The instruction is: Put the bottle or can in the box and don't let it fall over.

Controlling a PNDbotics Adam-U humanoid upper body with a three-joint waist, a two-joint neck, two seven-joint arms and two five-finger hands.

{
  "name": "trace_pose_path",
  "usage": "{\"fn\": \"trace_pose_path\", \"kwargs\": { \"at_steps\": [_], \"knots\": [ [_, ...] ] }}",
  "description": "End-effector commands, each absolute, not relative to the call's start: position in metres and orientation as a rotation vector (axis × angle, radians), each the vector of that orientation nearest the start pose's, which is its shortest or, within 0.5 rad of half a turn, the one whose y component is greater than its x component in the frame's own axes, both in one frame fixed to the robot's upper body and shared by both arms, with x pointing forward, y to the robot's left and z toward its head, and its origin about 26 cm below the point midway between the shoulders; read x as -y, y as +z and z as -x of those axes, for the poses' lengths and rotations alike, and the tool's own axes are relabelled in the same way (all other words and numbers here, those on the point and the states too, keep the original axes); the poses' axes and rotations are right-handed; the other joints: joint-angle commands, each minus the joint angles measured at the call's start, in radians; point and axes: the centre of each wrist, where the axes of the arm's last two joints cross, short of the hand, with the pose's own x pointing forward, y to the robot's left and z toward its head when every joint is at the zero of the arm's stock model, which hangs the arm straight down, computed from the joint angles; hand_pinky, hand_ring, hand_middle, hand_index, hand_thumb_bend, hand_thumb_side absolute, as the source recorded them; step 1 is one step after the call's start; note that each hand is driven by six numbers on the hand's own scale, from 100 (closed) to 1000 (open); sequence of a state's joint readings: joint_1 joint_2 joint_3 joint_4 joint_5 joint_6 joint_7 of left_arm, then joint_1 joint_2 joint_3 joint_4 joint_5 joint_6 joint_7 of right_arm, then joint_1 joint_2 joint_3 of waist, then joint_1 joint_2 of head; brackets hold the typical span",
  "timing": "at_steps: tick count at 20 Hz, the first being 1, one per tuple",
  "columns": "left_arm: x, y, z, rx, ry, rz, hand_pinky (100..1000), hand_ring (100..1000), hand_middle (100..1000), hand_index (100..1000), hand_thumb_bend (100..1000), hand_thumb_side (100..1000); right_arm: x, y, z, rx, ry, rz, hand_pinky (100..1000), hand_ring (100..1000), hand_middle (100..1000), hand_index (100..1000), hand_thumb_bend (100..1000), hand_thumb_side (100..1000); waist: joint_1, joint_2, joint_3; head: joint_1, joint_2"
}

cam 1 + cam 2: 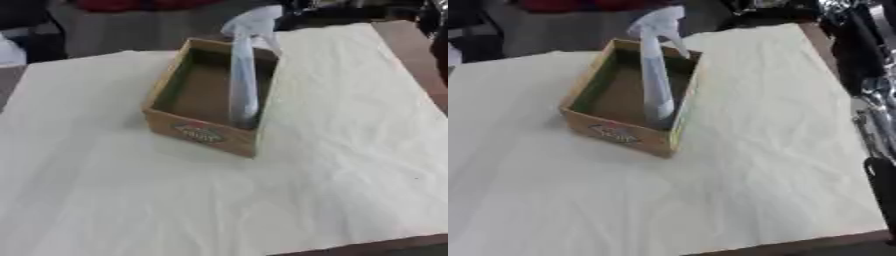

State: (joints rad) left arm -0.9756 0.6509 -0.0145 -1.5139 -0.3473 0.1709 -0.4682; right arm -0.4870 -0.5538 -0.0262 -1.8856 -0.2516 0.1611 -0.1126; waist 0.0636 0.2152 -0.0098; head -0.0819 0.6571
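Spray bottle (243, 75) is inside the box (203, 135), upper centre of the frame, standing near-upright against the box's right wall toward the near right corner. Long axis roughly vertical, slight lean; base down on the box floor, trigger head (658, 22) at top, well above the rim, its nozzle looks to point toward the upper right of the frame but can't confirm. Pale, translucent plastic, tall and slim; my read is light, fairly stiff, smooth and a bit slippery, and top-heavy with a narrow base, so tips easily. Best hold would be round the body at mid-height or just under the head, not the trigger. Box is open-topped cardboard, label on the near side, sitting on a cream cloth (332, 165) that covers the surface; brown surface edge (798, 246) shows along the bottom of the frame. Right arm (872, 100) shows only at the right edge in the right eye view, well apart from the bottle; the hand isn't clear, can't tell how its fingers sit. Left hand not visible. Nothing touches the bottle. Judging by this, placement looks done, bottle standing.
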Motion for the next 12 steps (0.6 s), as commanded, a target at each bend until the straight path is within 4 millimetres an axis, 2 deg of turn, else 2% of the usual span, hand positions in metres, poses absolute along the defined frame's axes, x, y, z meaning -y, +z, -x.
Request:
{"fn": "trace_pose_path", "kwargs": {
  "at_steps": [1, 5, 6, 7, 10, 12],
  "knots": [
    [-0.304, 0.391, -0.361, 2.014, -0.960, -0.777, 777, 734, 747, 871, 119, 562, 0.298, 0.274, -0.321, 2.234, 0.287, 0.219, 865, 824, 782, 873, 100, 665, -0.011, -0.026, 0.005, -0.004, 0.002],
    [-0.306, 0.377, -0.350, 2.049, -0.895, -0.738, 777, 733, 748, 870, 100, 571, 0.298, 0.275, -0.321, 2.240, 0.281, 0.217, 865, 825, 782, 873, 100, 664, -0.014, -0.028, 0.005, 0.001, 0.005],
    [-0.306, 0.375, -0.350, 2.057, -0.877, -0.725, 776, 725, 743, 864, 100, 643, 0.298, 0.275, -0.321, 2.241, 0.280, 0.218, 865, 830, 786, 873, 100, 664, -0.015, -0.027, 0.006, 0.002, 0.006],
    [-0.308, 0.371, -0.350, 2.064, -0.844, -0.703, 776, 723, 741, 864, 100, 654, 0.299, 0.276, -0.320, 2.248, 0.270, 0.222, 865, 831, 786, 873, 100, 664, -0.023, -0.026, 0.014, 0.003, 0.011],
    [-0.314, 0.353, -0.346, 2.108, -0.730, -0.628, 775, 719, 737, 868, 100, 701, 0.300, 0.277, -0.319, 2.258, 0.252, 0.223, 865, 839, 792, 873, 100, 663, -0.035, -0.025, 0.025, 0.017, 0.018],
    [-0.317, 0.338, -0.341, 2.127, -0.668, -0.586, 773, 718, 736, 867, 100, 692, 0.299, 0.277, -0.319, 2.262, 0.249, 0.220, 866, 846, 796, 873, 100, 663, -0.040, -0.024, 0.026, 0.030, 0.019]
  ]
}}
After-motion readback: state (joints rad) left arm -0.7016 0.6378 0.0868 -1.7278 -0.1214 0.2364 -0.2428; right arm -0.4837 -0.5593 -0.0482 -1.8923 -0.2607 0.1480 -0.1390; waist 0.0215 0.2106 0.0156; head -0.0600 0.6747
